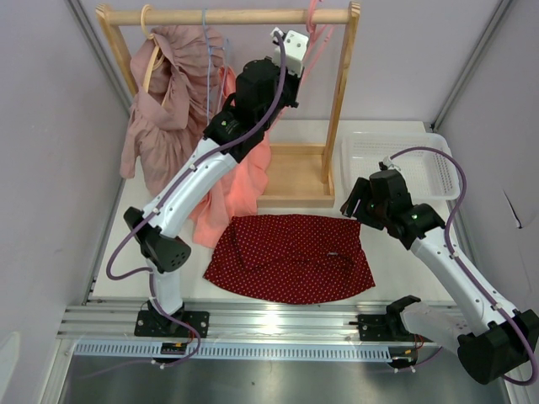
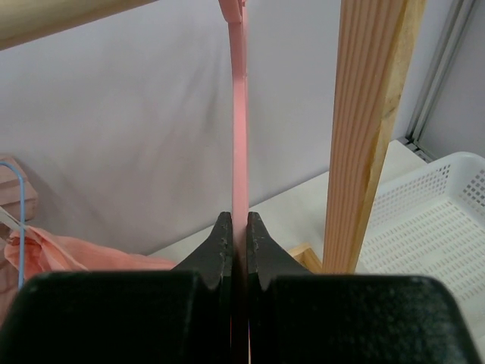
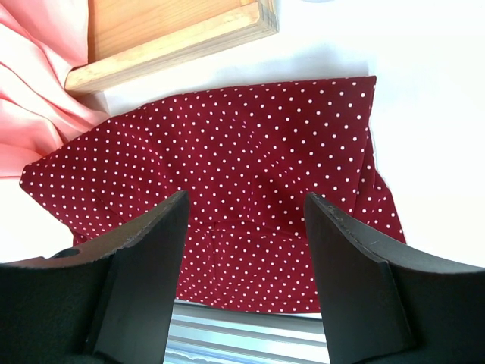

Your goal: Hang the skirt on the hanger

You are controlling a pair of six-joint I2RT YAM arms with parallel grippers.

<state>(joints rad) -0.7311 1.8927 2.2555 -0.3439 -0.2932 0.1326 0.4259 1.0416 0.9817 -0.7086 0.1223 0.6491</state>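
One dark red polka-dot skirt lies spread flat on the white bench, near the arms and just in front of the wooden clothes rack, not yet on any hanger.

The left arm reaches up and far to the rack's right end. There the left claw is pressed together on the lower part of the thin pink plastic hanger, which hangs from the rail beside the right post.

The right claw hovers over the skirt's right side, its two fingers spread wide and holding nothing.

Three hangers are on the rail:
- a tan wooden hanger at the left, carrying a dusty-pink ruffled garment;
- a light blue wire hanger in the middle, carrying a salmon-pink garment whose hem touches the bench and the skirt's far left edge;
- the pink hanger at the right, bare.

One white perforated basket sits at the far right of the bench, just beside the rack's base.
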